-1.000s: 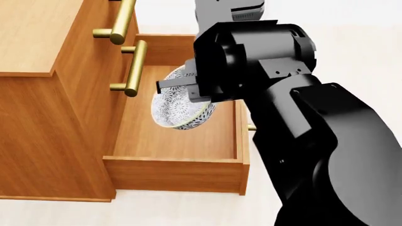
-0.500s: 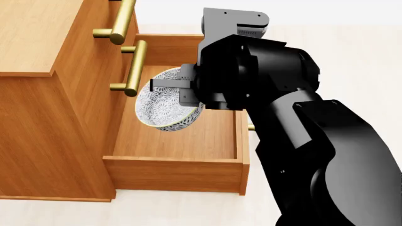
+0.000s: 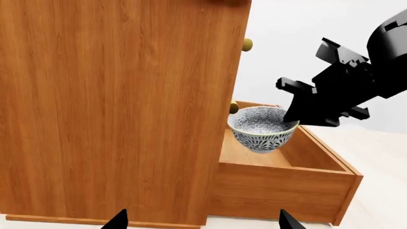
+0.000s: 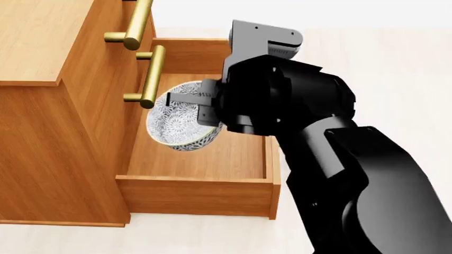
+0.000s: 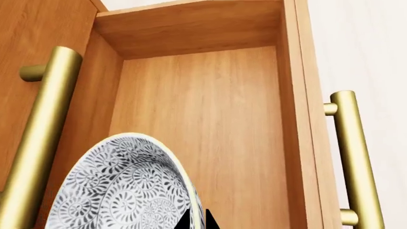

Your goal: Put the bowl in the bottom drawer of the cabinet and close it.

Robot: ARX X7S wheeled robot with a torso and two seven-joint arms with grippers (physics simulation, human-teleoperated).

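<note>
The bowl (image 4: 177,124), white with a blue-grey floral pattern, hangs nearly upright over the open bottom drawer (image 4: 201,182). My right gripper (image 4: 189,105) is shut on the bowl's rim, one finger inside and one outside. In the right wrist view the bowl (image 5: 121,191) fills the near corner beside the gripper (image 5: 196,222), above the drawer floor (image 5: 216,119). The left wrist view shows the bowl (image 3: 262,128) beside the cabinet (image 3: 114,95), with the drawer (image 3: 279,186) pulled out. My left gripper (image 3: 202,222) is open and holds nothing. It is low, facing the cabinet's side.
Two brass handles (image 4: 152,74) of the upper drawer fronts jut out close to the bowl's left. The bottom drawer's own brass handle (image 5: 353,157) runs along its outer front. Pale floor (image 4: 395,63) lies to the right of the cabinet (image 4: 42,53).
The right gripper has carried the bowl to the left, closer to the cabinet front, and turned it from tipped on its side to nearly upright.
</note>
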